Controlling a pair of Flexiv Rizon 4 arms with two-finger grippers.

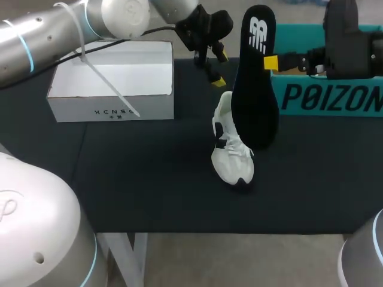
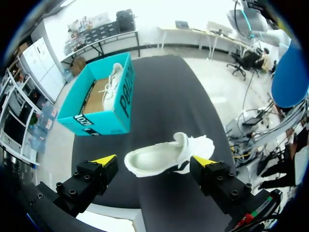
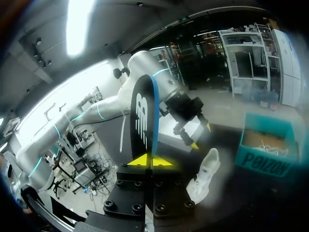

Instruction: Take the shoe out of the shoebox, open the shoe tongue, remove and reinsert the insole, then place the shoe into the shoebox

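Insole clamped in right fingers over white shoe, left fingers apart, white box and teal shoebox flanking

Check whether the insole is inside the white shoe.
No, the black insole is clamped upright in the right gripper, outside the white shoe.

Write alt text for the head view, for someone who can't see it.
The right gripper holds a black insole upright over a white shoe on the dark table. The left gripper hangs open behind the shoe, with an open white box at back left and a teal shoebox at right.
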